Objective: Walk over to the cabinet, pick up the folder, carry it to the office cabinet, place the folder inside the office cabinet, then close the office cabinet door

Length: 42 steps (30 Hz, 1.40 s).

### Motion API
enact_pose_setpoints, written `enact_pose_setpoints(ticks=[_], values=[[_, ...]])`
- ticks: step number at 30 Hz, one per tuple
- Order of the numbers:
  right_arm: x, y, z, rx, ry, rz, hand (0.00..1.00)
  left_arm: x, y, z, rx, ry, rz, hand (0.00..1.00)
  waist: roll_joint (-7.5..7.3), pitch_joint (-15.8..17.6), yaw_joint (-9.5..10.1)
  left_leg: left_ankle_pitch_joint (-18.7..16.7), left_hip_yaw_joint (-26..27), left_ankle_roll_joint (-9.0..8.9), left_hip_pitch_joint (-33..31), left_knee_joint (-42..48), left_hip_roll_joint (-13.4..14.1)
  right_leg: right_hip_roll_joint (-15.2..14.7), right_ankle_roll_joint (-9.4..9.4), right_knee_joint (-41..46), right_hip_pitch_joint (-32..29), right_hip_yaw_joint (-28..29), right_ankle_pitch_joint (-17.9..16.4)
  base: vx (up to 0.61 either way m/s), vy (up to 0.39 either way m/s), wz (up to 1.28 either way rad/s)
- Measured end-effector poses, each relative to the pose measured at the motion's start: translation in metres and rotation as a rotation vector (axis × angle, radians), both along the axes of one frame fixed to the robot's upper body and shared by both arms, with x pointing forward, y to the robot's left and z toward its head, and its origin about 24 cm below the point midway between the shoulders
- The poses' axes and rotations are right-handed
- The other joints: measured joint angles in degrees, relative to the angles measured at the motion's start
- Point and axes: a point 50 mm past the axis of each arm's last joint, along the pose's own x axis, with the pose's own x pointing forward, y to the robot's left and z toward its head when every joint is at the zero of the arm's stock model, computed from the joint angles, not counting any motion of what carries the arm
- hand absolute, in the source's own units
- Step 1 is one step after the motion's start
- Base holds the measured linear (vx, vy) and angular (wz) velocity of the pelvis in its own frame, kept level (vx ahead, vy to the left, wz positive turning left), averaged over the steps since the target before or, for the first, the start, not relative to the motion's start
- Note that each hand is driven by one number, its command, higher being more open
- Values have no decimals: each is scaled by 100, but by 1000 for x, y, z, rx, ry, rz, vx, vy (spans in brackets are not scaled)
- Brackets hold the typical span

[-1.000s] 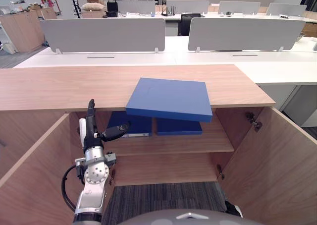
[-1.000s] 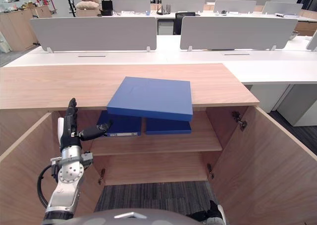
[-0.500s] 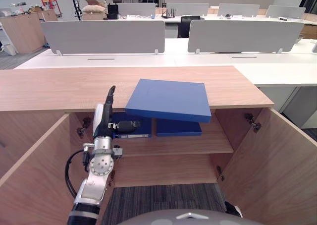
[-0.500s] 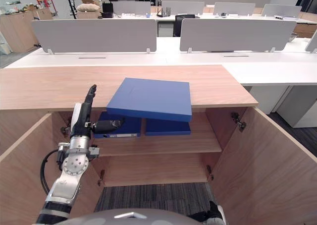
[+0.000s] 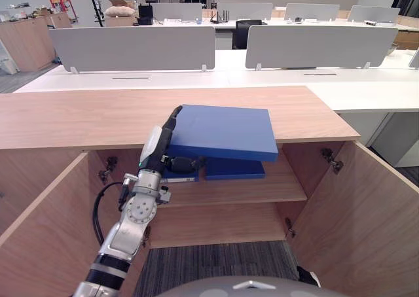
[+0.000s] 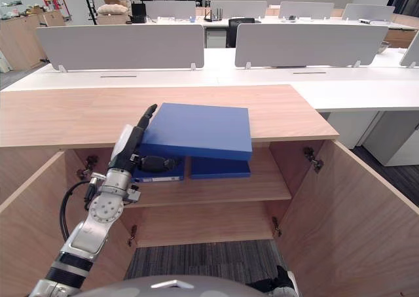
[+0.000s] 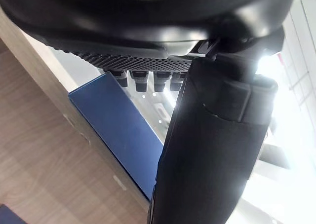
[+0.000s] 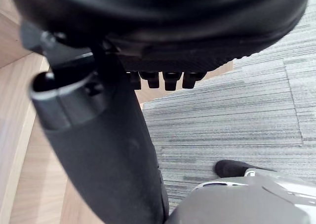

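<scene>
Left hand brackets the flat blue rectangular folder at its left edge, fingers straight above, thumb beneath, not yet clamped.
The folder lies on the light wooden cabinet top, its front jutting past the lip, an overhang that likely lets the thumb slip under. Right hand hangs relaxed over grey carpet.

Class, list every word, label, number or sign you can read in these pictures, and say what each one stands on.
No text here can be read.
Pale label strip on the left shelf folder: too small to read.
Red and yellow sign far behind the desks: blurred.
Top blue folder: no print visible on its cover.
</scene>
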Motion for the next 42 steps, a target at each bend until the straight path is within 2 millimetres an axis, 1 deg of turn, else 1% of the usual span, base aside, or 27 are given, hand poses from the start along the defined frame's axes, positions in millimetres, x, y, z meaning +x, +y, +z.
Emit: enact_pose_setpoints(ticks=[5,8,11,14,15,16,17,18,19,20,21,22,23,24,25,26,27,28,31,33,36,39,42], values=[[-1,0,0,1,5,0,100,6,-5,6,117,-22,-71,100,0,1,-18,-2,-5,-3,0,0,3,3,-3,4,-2,-4,-8,0,0,0],[-1,0,0,6,6,1,100,16,-7,16,199,-67,-109,100,-1,1,-45,-2,-6,-3,-5,0,2,3,-3,4,-7,-5,-8,0,0,0],[-1,0,-1,10,7,1,100,27,-5,30,271,-126,-125,100,0,1,-84,-2,-6,-4,-7,0,2,4,-3,2,-11,-5,-8,0,0,0],[-2,-1,-1,11,8,-5,100,38,-1,48,391,-203,-131,100,9,-5,-86,-5,-4,-7,-2,2,2,0,-2,1,-11,9,-8,0,0,-1],[-6,-2,-1,18,12,-35,100,47,2,69,511,-268,-150,100,19,-8,1,-12,4,-17,2,2,3,3,-2,-1,-8,25,-8,0,0,-6],[-8,-2,-1,19,15,-41,100,53,13,105,638,-375,-144,100,11,-25,30,-17,4,-20,-57,0,4,-1,11,16,-41,30,-19,0,0,-6],[-8,-2,-1,24,15,-39,100,50,20,126,658,-432,-128,100,-29,3,13,-18,4,-19,-107,0,4,-4,26,65,-92,34,-45,0,0,0],[-7,-2,-1,31,13,-42,100,29,32,160,628,-567,-78,100,-15,13,-64,-21,-3,-17,-138,1,-2,-15,35,217,-206,41,-119,44,-9,-2],[-9,-3,-1,31,16,-50,100,-1,37,179,555,-717,-35,100,-10,3,-58,-41,-4,-19,-95,5,-4,-19,38,286,-222,72,-156,79,-2,-4],[-11,-3,-2,31,21,-61,100,-14,34,183,510,-785,-34,100,-17,-7,-8,-61,-6,-19,-49,6,-3,-15,32,282,-191,95,-160,91,8,-3],[-17,-2,-3,38,40,-84,100,-35,23,179,401,-855,-63,100,-68,-44,108,-120,-24,-35,17,42,-2,-16,19,259,-103,106,-185,65,11,3],[-19,-1,-4,43,49,-85,100,-43,16,172,360,-860,-91,100,-77,-42,183,-147,-39,-57,56,60,-5,-22,3,252,-42,106,-208,33,-1,14],[-21,4,-5,63,58,-84,100,-55,3,157,301,-826,-164,100,-188,-47,286,-205,-83,-54,93,111,-7,-29,3,257,44,103,-271,5,-23,16],[-20,8,-6,72,54,-83,100,-59,-5,144,283,-776,-218,100,-253,-50,335,-225,-103,-65,89,135,-2,-29,-4,273,80,97,-302,-38,-40,13],[-18,9,-6,76,44,-81,100,-59,-10,131,297,-705,-257,100,-288,-51,357,-261,-110,-77,97,145,2,-33,-7,304,81,101,-345,-99,-44,4],[-11,9,-5,74,18,-74,100,-53,-10,115,327,-601,-285,100,-268,-47,340,-297,-119,-78,76,121,-8,-57,8,380,17,118,-422,-102,-31,0],[-9,9,-4,73,14,-73,100,-50,-9,111,335,-572,-283,100,-243,-38,317,-297,-131,-77,75,108,-15,-56,12,389,2,131,-424,-88,-20,-3],[-9,6,-4,67,15,-73,100,-46,-5,105,343,-527,-264,100,-178,-46,261,-285,-161,-73,71,73,-33,-54,15,399,-32,162,-422,-33,-12,-5],[-17,-1,-4,51,39,-78,100,-42,-3,100,323,-491,-237,100,-41,-35,198,-229,-134,-68,67,33,-44,-47,30,430,-108,225,-384,5,-4,-9],[-20,-2,-4,50,48,-90,100,-42,-5,99,315,-484,-241,100,-28,-25,177,-211,-113,-40,67,40,-37,-32,29,425,-105,245,-384,44,-18,-7],[-19,-4,-4,47,40,-105,100,-42,-11,97,307,-471,-271,100,1,-5,170,-230,-99,-33,61,41,-31,-19,25,395,-89,265,-386,47,-21,-4],[-19,-5,-3,45,40,-109,100,-42,-18,86,299,-426,-316,100,21,-6,168,-275,-98,-27,61,63,-32,-20,9,382,-75,277,-397,13,-7,0],[-19,-5,-3,45,40,-109,100,-37,-22,74,341,-384,-332,100,19,-5,161,-311,-94,-21,62,92,-32,-23,5,385,-75,286,-416,-11,-6,0]])
